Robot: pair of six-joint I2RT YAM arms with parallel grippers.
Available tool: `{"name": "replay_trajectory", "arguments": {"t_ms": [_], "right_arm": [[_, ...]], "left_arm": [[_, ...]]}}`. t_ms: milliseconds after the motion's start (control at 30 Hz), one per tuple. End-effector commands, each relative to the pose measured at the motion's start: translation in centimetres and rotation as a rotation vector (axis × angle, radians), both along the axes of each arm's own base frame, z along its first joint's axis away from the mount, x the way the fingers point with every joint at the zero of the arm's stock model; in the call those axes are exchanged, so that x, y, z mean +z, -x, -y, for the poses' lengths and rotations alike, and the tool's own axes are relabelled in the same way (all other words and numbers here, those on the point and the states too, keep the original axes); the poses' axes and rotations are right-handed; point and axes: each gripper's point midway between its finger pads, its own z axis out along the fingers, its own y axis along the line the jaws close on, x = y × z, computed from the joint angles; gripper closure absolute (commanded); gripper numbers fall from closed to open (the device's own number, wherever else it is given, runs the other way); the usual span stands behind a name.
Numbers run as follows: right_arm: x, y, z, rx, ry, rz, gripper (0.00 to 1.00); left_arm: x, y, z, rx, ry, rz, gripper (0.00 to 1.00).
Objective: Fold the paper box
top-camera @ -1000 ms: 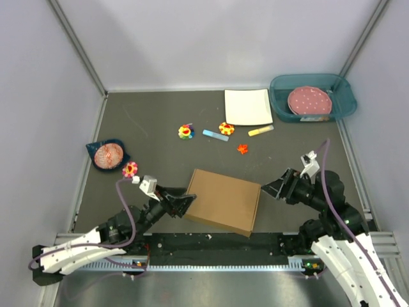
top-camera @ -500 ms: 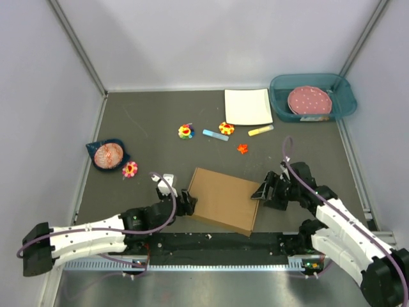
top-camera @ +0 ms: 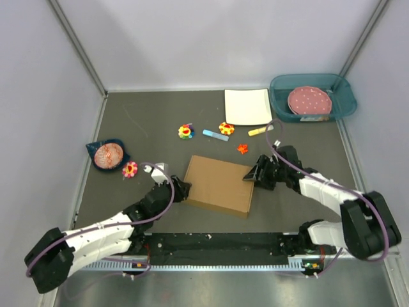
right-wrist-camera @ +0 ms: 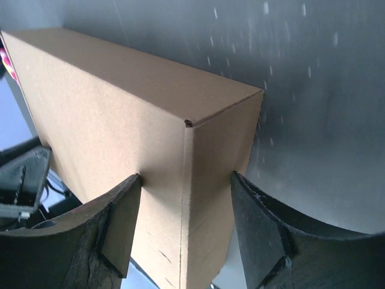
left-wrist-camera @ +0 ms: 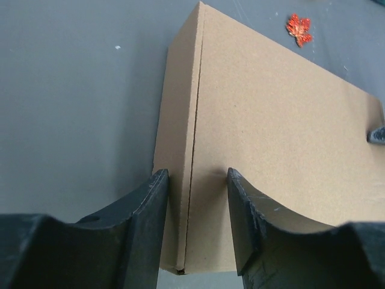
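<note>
The paper box is brown cardboard, closed into a shallow rectangle, lying flat at the table's near middle. My left gripper is at its left edge. In the left wrist view the box sits between the fingers, one on the side wall and one on the lid, with the gripper part open at that edge. My right gripper is at the box's far right corner. In the right wrist view its fingers are at both faces of the corner of the box, gripper part open.
A white square plate and a teal bin with a pink plate are at the back right. Flower toys, a blue bar, a yellow bar, a red leaf and a dark bowl lie around.
Both grippers closed in on the box's opposite ends. The box has shifted away from the table's near edge and turned slightly.
</note>
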Motion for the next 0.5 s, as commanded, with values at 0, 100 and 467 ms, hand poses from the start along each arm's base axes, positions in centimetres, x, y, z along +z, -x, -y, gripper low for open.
{"name": "replay_trajectory", "arguments": {"t_ms": [0, 100, 467], "right_arm": [[2.2, -6.4, -0.9, -0.032, -0.017, 0.169, 0.41], [1.4, -8.4, -0.4, -0.062, 0.001, 0.170, 0.41], [7.2, -8.1, 2.4, -0.098, 0.085, 0.289, 0.28]], "left_arm": [[2.5, -1.6, 1.1, -0.038, 0.020, 0.079, 0.51], [2.8, -2.8, 1.1, -0.036, 0.002, 0.074, 0.49], [6.8, -4.1, -1.3, 0.090, -0.075, 0.071, 0.20]]}}
